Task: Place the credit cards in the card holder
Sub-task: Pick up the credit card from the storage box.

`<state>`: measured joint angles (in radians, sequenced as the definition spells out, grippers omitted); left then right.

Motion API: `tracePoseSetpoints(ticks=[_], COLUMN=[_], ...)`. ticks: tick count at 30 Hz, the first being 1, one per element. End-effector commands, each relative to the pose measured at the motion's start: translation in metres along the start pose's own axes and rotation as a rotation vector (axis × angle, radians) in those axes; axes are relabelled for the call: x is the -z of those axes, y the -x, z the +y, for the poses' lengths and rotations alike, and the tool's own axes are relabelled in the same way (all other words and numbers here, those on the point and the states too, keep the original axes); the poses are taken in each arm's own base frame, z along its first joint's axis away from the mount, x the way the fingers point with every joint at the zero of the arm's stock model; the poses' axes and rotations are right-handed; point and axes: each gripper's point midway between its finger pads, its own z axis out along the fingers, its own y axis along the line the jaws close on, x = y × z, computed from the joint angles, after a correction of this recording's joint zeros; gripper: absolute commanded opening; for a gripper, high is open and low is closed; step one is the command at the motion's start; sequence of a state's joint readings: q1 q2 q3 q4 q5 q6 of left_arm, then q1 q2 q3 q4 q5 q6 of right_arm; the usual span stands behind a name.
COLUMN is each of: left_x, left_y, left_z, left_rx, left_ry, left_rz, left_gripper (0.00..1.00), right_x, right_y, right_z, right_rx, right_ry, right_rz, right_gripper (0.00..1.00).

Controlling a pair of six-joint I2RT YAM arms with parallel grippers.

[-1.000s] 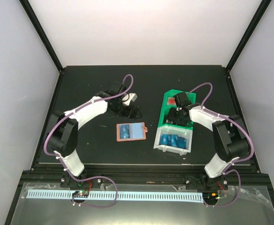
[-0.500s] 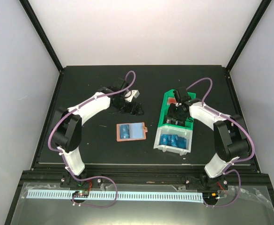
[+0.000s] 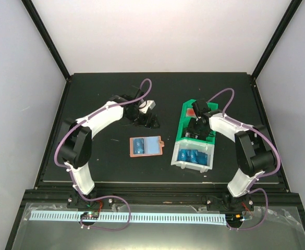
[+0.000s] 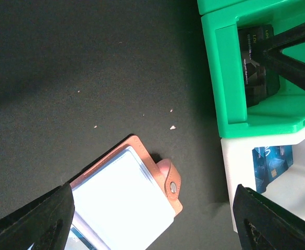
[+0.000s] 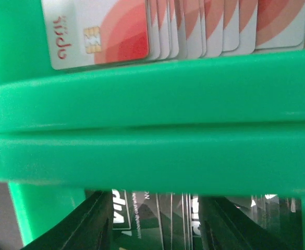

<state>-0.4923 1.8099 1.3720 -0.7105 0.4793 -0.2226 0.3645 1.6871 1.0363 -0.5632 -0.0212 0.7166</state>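
Arms seen from above: the left gripper (image 3: 148, 122) hovers over the black table (image 3: 100, 99); the open salmon-pink leather-like card holder (image 3: 152, 146) lies apart from it, toward the arm bases, one bright blue plastic credit card (image 3: 137, 146) in its pocket; the right gripper (image 3: 196, 129) is down inside the green plastic bin (image 3: 186, 110), more blue cards (image 3: 193, 155) in the white plastic bin (image 3: 191, 166) just toward its base.

Left wrist: jaws wide, holding nothing; the holder shows beneath, between the fingers (image 4: 37, 224).

Right wrist: fingers (image 5: 97, 219) straddle a stack of dark cards (image 5: 157, 213) behind the green wall; whether they pinch, I cannot tell.
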Motion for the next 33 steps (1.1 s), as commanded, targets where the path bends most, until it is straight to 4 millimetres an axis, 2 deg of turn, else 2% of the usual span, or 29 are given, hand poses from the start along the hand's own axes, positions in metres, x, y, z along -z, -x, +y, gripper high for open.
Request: tracePoseSetpoints(ticks=[1,5,9,17,24,33], left_x=[0.000,-0.001,-0.003,-0.009,-0.009,-0.010], left_y=[0.007,0.007,0.009,0.011,0.010,0.007], left_z=[-0.002,-0.001,-0.001,-0.004,-0.005,-0.002], left_rx=[-0.015,-0.014,-0.011,-0.009,-0.012,-0.001], left_ry=[0.007,0.007,0.006,-0.004,-0.001,0.007], left_rz=[0.000,0.004,0.009,0.017,0.019,0.023], left_gripper=[0.85,0.85,0.85,0.84,0.84,0.84], right_x=[-0.007,-0.012,-0.008,0.012,0.019,0.008], right_y=[0.002,0.003,0.006,0.005,0.000,-0.006], right_z=[0.001,0.008,0.021,0.052,0.062,0.071], right_rx=[-0.003,0.008,0.020,0.057,0.069,0.082], right_ry=[-0.003,0.030,0.089,0.260,0.336,0.381], right_rz=[0.007,0.019,0.017,0.032,0.038,0.084], right_gripper=[0.45,0.36,0.26,0.26,0.27,0.26])
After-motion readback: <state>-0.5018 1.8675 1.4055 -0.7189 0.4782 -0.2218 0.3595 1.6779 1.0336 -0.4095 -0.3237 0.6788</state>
